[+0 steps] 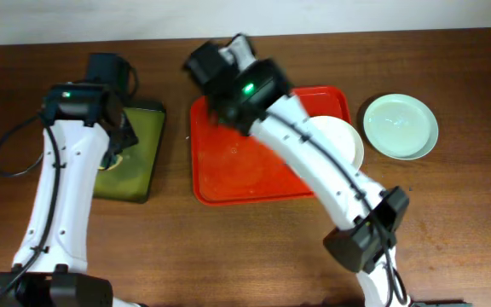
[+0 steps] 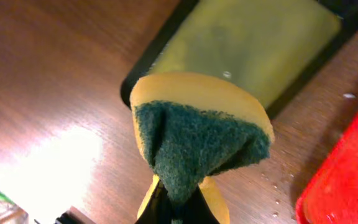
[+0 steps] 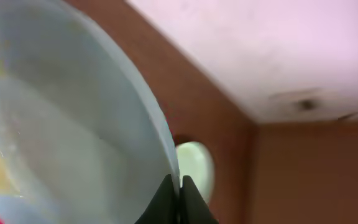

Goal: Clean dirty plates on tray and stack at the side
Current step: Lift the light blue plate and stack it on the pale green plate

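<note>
While fingers (image 2: pixel 157 213) pinch scratchy sponge (image 2: pixel 197 140), round plate (image 3: pixel 61 137)

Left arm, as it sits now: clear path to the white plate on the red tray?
Probably not. The right arm lies diagonally across the red tray, between the left claw, shut on its sponge, and the white plate, covering part of it.

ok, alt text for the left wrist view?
A folded yellow sponge with a green scouring face fills the centre, pinched in the left gripper at the bottom edge. Behind it, a dark green-lined tray lies on the wooden table; a red tray shows lower right.
</note>
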`<act>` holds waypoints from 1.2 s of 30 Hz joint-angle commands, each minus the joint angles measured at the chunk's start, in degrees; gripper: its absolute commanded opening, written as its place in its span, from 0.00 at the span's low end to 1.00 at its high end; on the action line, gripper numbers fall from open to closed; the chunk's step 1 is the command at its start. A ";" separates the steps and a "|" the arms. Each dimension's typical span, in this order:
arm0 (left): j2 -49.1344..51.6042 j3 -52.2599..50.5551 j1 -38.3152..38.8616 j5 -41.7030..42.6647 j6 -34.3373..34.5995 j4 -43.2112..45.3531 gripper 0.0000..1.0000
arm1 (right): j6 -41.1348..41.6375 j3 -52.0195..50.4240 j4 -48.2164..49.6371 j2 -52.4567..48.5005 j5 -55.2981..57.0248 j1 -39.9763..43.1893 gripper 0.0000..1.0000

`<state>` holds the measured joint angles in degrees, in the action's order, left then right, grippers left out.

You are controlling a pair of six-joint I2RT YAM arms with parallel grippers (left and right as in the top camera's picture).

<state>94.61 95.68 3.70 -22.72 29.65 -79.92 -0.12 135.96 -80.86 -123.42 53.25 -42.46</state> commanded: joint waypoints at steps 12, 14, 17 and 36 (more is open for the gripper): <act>-0.33 0.04 -2.38 2.14 0.33 -0.33 0.00 | -13.55 0.76 1.75 0.37 29.68 -11.17 0.04; -0.33 0.04 -2.38 2.14 0.31 -0.31 0.00 | -9.99 0.76 1.55 0.37 23.91 -10.82 0.04; -0.35 0.04 -2.38 1.97 0.31 -0.39 0.00 | -3.21 -0.74 3.32 -0.04 -5.22 -4.39 0.04; -0.33 0.04 -2.38 2.60 0.33 -0.33 0.00 | 0.24 -9.51 0.76 -0.81 -59.30 64.02 0.04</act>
<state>94.61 95.68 1.67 -20.36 29.65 -80.55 -0.19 128.70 -81.93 -124.90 -4.40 16.80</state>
